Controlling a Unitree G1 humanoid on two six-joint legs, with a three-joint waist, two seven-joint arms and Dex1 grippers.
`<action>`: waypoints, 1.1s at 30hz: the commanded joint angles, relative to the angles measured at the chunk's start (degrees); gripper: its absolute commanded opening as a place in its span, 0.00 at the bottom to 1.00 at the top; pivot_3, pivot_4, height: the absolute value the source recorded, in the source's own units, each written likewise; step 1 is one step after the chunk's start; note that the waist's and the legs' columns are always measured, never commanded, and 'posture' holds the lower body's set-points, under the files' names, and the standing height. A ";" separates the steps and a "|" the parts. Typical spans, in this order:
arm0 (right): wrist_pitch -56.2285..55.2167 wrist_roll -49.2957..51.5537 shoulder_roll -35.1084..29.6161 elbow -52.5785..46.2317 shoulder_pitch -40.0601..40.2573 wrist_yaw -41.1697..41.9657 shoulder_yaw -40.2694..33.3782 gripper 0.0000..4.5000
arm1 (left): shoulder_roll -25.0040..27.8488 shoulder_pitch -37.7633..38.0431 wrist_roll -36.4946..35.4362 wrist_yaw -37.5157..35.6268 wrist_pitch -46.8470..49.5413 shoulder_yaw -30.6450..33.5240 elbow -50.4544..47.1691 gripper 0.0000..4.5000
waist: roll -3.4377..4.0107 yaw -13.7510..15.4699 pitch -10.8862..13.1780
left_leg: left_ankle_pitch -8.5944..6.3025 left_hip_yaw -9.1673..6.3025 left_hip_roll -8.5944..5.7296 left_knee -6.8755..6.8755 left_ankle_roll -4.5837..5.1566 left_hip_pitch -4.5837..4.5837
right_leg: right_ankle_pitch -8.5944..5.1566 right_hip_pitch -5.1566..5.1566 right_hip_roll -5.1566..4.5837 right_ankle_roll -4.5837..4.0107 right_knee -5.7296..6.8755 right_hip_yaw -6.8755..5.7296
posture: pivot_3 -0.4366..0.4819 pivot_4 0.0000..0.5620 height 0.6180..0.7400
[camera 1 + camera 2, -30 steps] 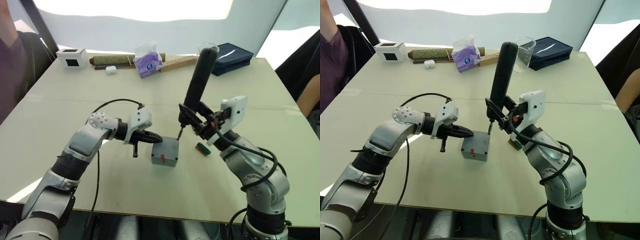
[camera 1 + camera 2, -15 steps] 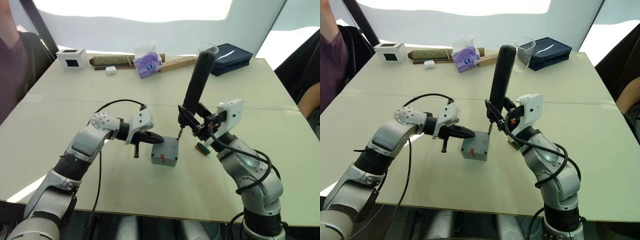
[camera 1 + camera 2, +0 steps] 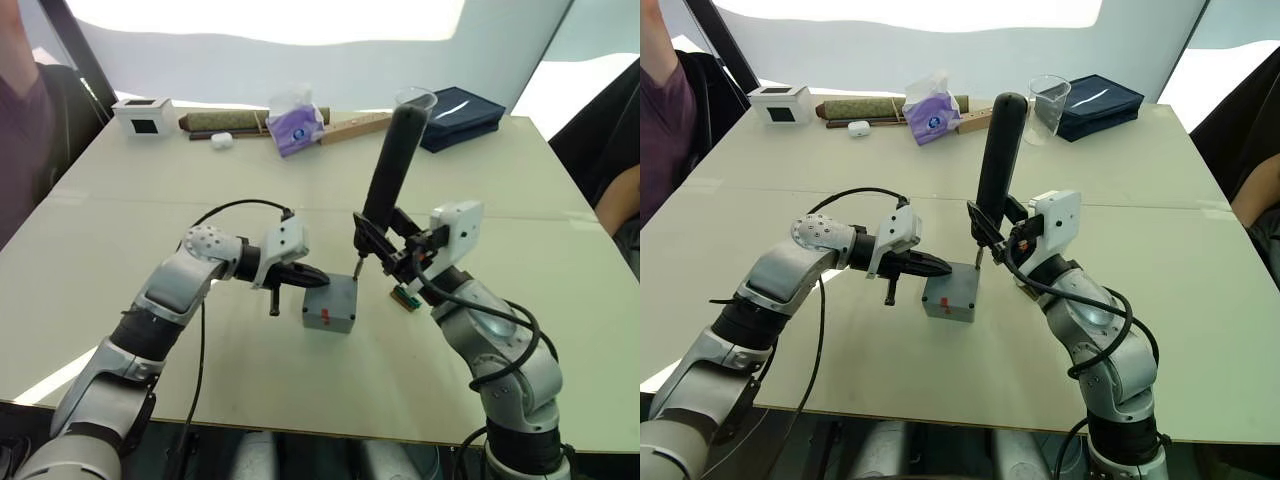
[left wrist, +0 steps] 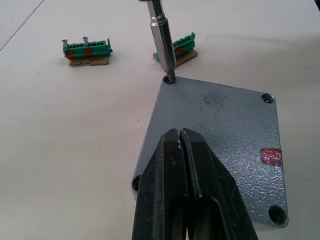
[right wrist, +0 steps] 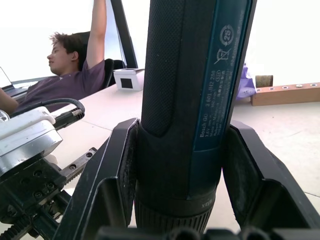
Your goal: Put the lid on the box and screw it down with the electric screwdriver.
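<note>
The lid [image 4: 220, 145] already sits on the box [image 3: 330, 305], near the middle of the table [image 3: 120, 220], so screwing down is the step in hand. The right gripper [image 3: 385, 245] clamps the electric screwdriver [image 3: 392, 170], its bit in a corner screw hole. The left gripper [image 4: 182, 150], fingers closed and empty, presses on the lid's near edge. Next, the bit probably needs steady downward pressure.

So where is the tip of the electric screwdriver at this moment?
In the left wrist view, the electric screwdriver has its bit in a corner hole of the lid, near two green strips.
</note>
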 commanded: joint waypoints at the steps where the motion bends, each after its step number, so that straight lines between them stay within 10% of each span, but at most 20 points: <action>1: -5.75 -4.26 -0.73 3.31 3.72 1.91 1.93 0.41 | 0.10 0.48 0.72 -0.41 0.06 -0.18 0.81 0.00 | -0.04 0.00 -0.07 | 0.00 0.00 0.00 0.00 0.00 0.01 | 0.00 0.01 0.00 0.00 0.00 0.00 | 0.48 0.27 1.00; 33: 1.77 -6.46 -3.23 5.68 3.95 2.13 5.96 0.41 | 0.41 4.12 0.91 -0.09 1.55 -0.83 -1.20 0.00 | -0.75 -0.06 -1.20 | -0.29 -0.02 0.08 -0.36 0.45 1.83 | -0.12 1.96 0.01 -0.14 -0.67 0.03 | 0.48 0.27 1.00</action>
